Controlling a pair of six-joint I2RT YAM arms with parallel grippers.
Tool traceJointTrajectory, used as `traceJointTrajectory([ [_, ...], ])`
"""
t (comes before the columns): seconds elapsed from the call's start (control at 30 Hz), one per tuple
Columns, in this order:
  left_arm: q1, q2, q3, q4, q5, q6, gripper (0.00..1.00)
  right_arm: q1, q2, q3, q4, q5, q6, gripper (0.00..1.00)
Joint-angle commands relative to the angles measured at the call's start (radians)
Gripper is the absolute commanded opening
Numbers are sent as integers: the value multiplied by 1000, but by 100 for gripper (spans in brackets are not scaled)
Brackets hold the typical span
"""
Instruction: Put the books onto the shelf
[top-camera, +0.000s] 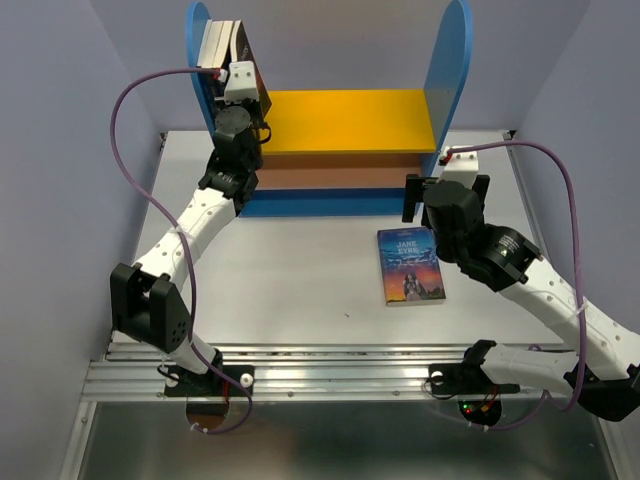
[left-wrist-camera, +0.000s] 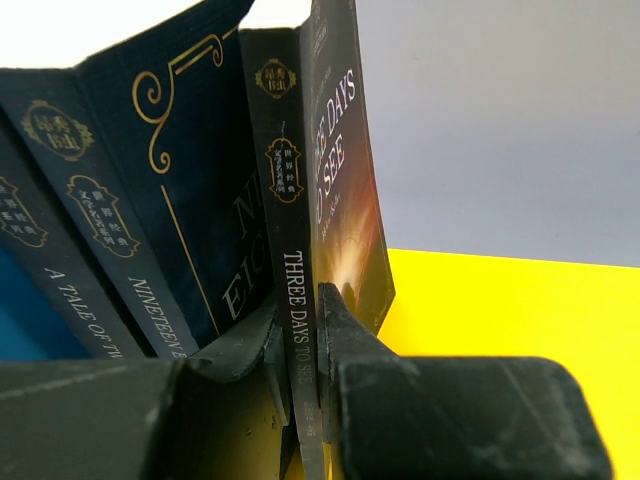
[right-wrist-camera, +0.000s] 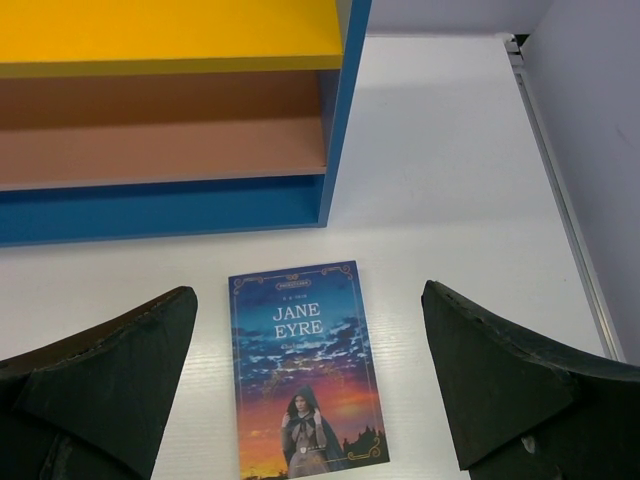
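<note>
1. My left pincer (left-wrist-camera: 302, 335) is up at the left end of the shelf (top-camera: 345, 120). Its jaws are almost closed and clamp the lower spine of the brown book (left-wrist-camera: 345, 200) titled "Three Days to See".
2. The brown book is upright over the yellow upper board (left-wrist-camera: 520, 320). The fingers (left-wrist-camera: 345, 335) hide its lower edge, so I cannot tell if it rests on the board.
3. Just to its left stand two dark books (left-wrist-camera: 180, 150), touching each other. Both lean toward the left side panel (top-camera: 197, 40).
4. My right pincer (right-wrist-camera: 308, 300) is spread wide and has hold of nothing. It hangs above the surface (top-camera: 300, 280), in front of the right half of the shelf.
5. The sunset book (right-wrist-camera: 305, 370), "Jane Eyre", lies flat with its cover up on the surface, near the blue base (right-wrist-camera: 160, 210) of the shelf. In the right wrist view it shows between the two fingers, apart from both.
</note>
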Motion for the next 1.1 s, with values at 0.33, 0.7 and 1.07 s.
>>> traceJointTrajectory([
  [0.33,12,-16,-37,110,-82,30,6,2,-21,-16,49,5,-11,100],
  [0.7,10,-36,-69,108,-67,24,13,2,-15,-21,54,-12,-11,100],
  [1.07,7,-68,-83,107,-87,4,34,2,5,-12,55,-43,-13,100],
])
